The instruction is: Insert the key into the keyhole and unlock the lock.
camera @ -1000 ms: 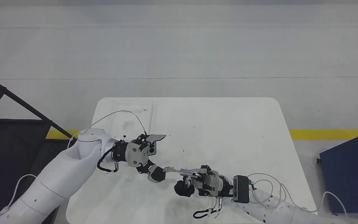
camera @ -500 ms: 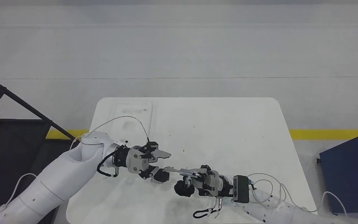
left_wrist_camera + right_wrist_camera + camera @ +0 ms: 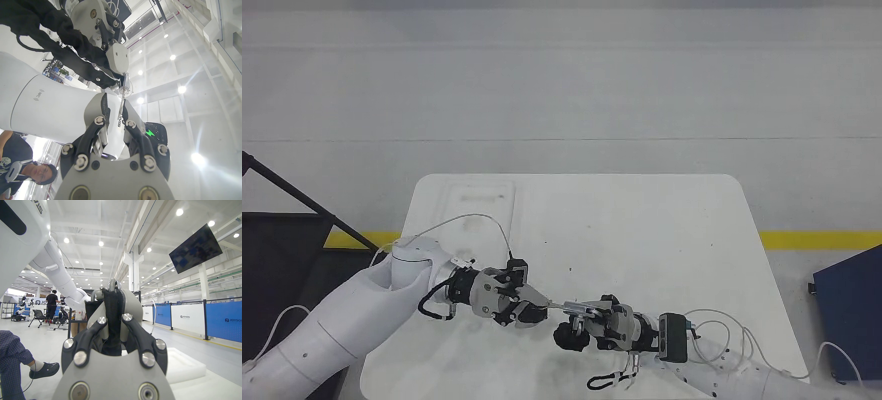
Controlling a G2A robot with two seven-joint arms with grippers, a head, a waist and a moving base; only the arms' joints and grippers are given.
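My right claw point(image 3: 121, 76), black-sleeved, clamped on lock. Key head points into my left claw point(image 3: 115, 103). Its 2 fingers point(image 3: 103, 109) stand apart, head close along 1 pad. Both claws meet tip to tip over table point(image 3: 642, 230) front part, left of middle.

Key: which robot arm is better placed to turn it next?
Left, probably. The left gripper straddles the key, ready to pinch and twist. The right gripper is shut on the lock, holding it steady.
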